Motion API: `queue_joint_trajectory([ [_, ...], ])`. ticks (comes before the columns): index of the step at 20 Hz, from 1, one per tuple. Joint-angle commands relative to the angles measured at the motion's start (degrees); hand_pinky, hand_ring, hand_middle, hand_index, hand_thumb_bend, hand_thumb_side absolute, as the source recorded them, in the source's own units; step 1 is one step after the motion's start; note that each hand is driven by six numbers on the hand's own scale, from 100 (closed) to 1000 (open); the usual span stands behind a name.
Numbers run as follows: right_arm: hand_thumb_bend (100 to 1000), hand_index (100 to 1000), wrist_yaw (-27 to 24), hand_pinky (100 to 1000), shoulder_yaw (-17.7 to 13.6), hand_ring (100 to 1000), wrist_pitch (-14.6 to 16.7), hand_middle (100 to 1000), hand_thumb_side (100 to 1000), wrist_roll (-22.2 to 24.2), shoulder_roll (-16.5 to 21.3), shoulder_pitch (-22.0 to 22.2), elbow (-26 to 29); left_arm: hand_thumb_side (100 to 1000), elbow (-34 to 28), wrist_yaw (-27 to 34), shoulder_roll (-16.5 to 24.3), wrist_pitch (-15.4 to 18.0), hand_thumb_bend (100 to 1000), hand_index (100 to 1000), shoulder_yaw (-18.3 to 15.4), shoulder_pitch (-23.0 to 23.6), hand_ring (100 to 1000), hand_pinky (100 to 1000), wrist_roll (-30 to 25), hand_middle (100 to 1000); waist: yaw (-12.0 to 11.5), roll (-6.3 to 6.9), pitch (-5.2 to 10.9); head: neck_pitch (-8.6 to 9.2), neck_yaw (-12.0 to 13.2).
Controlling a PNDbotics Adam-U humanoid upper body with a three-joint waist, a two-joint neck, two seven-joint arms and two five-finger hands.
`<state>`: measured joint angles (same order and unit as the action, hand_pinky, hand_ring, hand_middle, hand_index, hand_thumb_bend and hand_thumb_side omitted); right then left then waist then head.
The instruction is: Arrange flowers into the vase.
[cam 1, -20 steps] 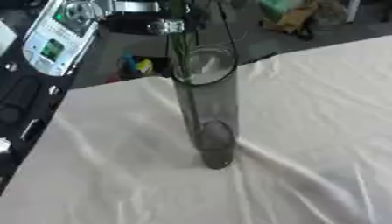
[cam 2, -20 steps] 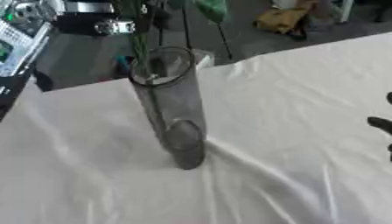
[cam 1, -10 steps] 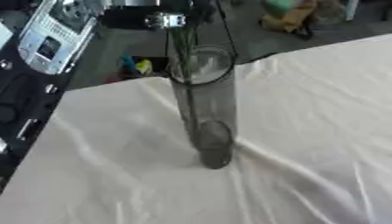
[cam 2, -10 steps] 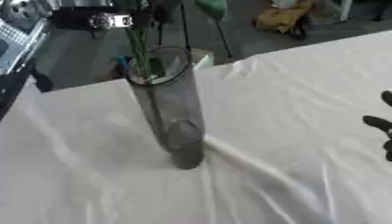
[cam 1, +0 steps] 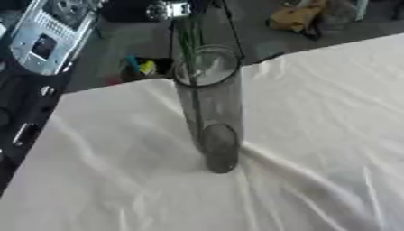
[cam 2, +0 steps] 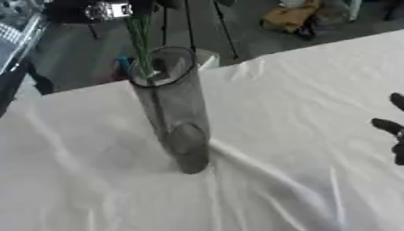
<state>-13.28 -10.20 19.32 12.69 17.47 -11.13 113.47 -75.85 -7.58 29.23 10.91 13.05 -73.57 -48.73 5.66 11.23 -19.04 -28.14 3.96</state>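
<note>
Tall smoky glass vase near the white-clothed table's far edge; green stems entering its mouth should descend vertically. Left hand's grip cannot be told; right hand idles, fingers relaxed.

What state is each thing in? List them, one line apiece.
Vase: upright on the white cloth, clear, mouth open.
Stems: green, lower ends inside the vase mouth, tops running out of view.
Cloth: spread over the table, creased.
Right hand: at the right edge, only dark fingers showing, holding nothing.
Left hand: partly in view at the top.
</note>
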Motion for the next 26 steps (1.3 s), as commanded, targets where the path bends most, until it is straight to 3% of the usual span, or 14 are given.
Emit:
queue_joint_trajectory([
  [1, 100, 494, 0.3, 828, 0.0, 1000, 0.0, 302, 1000, 0.1, 0.8, -0.5, 1.1, 1000, -1.3, 2.7, 2.2, 1.7, 162, 886, -1.9, -0.8, 1000, 1000, 3.9, 928, -0.2, 0.54, 1.75, -0.24, -0.1],
  [2, 100, 494, 0.3, 828, 0.0, 1000, -0.1, 302, 1000, 0.1, 0.8, -0.5, 1.1, 1000, -1.8, 2.6, 2.6, 2.7, 130, 991, -1.4, -0.8, 1000, 1000, 4.9, 964, -0.2, 0.57, 1.72, -0.27, -0.1],
  [3, 100, 493, 0.3, 827, 0.0, 1000, -0.1, 302, 1000, 0.0, 0.9, -0.6, 1.1, 1000, -2.2, 1.7, 3.0, 4.0, 100, 1000, -1.0, -0.8, 1000, 1000, 4.8, 994, -0.2, 0.6, 1.7, -0.29, -0.2],
  [9, 100, 489, 0.1, 826, 0.2, 1000, 0.0, 298, 1000, -0.3, 1.2, -0.7, 1.1, 1000, 1.2, -7.9, 4.0, 10.0, 100, 1000, -1.0, -2.1, 1000, 1000, -2.7, 1000, 0.2, 0.92, 1.64, 0.07, 0.1],
  [15, 100, 489, 0.3, 827, 0.2, 1000, -0.4, 297, 1000, -0.2, 1.0, -1.0, 1.1, 1000, 2.8, -8.9, 3.8, 11.4, 100, 1000, -2.2, -2.6, 1000, 1000, -2.9, 1000, 0.4, 1.0, 1.31, 0.54, 0.1],
  [16, 100, 489, 0.4, 827, 0.2, 1000, -0.4, 297, 1000, -0.3, 0.9, -1.0, 1.1, 844, 2.8, -9.6, 3.9, 11.8, 100, 1000, -1.7, -2.3, 1000, 1000, -3.1, 1000, 0.4, 1.04, 1.26, 0.51, 0.1],
  [17, 100, 489, 0.5, 827, 0.2, 1000, -0.4, 297, 1000, -0.3, 0.9, -1.0, 1.1, 493, 3.0, -10.3, 3.9, 12.1, 100, 1000, -1.1, -2.1, 1000, 1000, -3.2, 1000, 0.4, 1.07, 1.21, 0.5, 0.1],
  [18, 100, 489, 0.5, 828, 0.1, 1000, -0.4, 297, 1000, -0.3, 0.9, -1.0, 1.1, 416, 3.3, -10.9, 3.8, 12.5, 100, 1000, -0.4, -2.0, 1000, 1000, -3.2, 1000, 0.4, 1.09, 1.18, 0.48, 0.1],
  [19, 100, 489, 0.6, 828, 0.1, 1000, -0.5, 297, 1000, -0.4, 0.9, -1.0, 1.1, 424, 3.6, -11.0, 3.6, 13.4, 100, 1000, 0.6, -1.9, 1000, 1000, -3.2, 1000, 0.5, 1.13, 1.14, 0.39, 0.2],
  [20, 100, 489, 0.6, 828, 0.2, 1000, -0.5, 297, 1000, -0.4, 0.9, -1.1, 1.1, 757, 3.9, -10.6, 3.5, 14.3, 100, 1000, 1.1, -1.8, 1000, 1000, -3.2, 1000, 0.5, 1.15, 1.11, 0.34, 0.2],
  [21, 100, 489, 0.7, 828, 0.2, 1000, -0.6, 297, 1000, -0.4, 0.9, -1.1, 1.1, 818, 4.1, -9.7, 3.3, 15.0, 100, 1000, 1.3, -1.9, 1000, 1000, -3.2, 1000, 0.5, 1.16, 1.09, 0.32, 0.3],
  [22, 100, 489, 0.7, 828, 0.3, 1000, -0.7, 296, 1000, -0.3, 0.9, -1.1, 1.1, 1000, 4.3, -8.7, 3.2, 15.3, 100, 1000, 1.1, -2.0, 1000, 1000, -3.2, 1000, 0.5, 1.16, 1.08, 0.31, 0.3],
  [26, 100, 489, 0.8, 828, 0.4, 1000, -0.8, 296, 1000, -0.2, 0.7, -1.1, 1.1, 1000, 4.4, -7.1, 3.6, 12.9, 100, 1000, -1.6, -2.2, 1000, 1000, -3.2, 990, 0.4, 1.14, 1.06, 0.18, 0.3],
])
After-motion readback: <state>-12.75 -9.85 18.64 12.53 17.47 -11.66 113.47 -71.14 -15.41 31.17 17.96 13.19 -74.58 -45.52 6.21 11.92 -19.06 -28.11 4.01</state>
